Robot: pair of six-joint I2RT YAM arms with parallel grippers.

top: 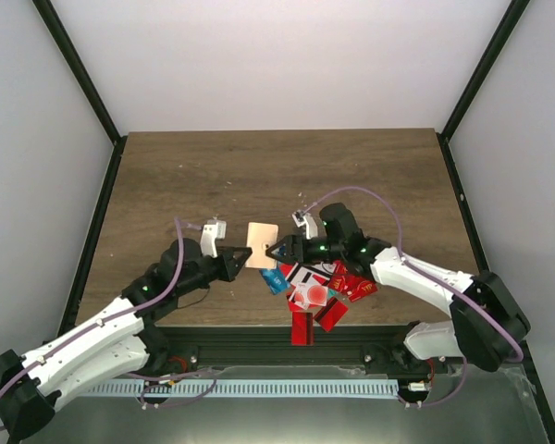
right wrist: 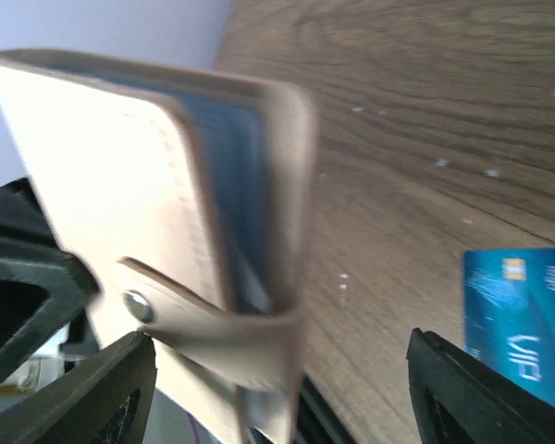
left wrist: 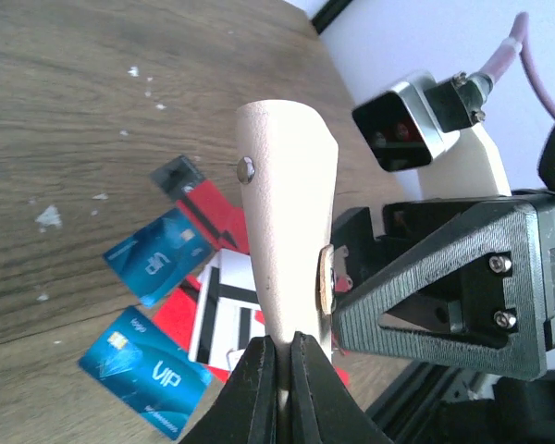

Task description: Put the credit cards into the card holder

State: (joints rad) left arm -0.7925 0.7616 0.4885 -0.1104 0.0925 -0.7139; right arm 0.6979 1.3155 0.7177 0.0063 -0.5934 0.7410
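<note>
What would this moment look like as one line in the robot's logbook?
left pincer: shut on card holder | right pincer: open, beside it | credit cards: heaped on table

white arms [top: 97, 340], black joints [top: 486, 324], black grippers [top: 243, 263], lilac cables [top: 356, 190]

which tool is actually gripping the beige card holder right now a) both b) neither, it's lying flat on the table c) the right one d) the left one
D: the left tool is pinched shut on the edge of the card holder and holds it up, while the right tool has its fingers spread wide on either side of it.
</note>
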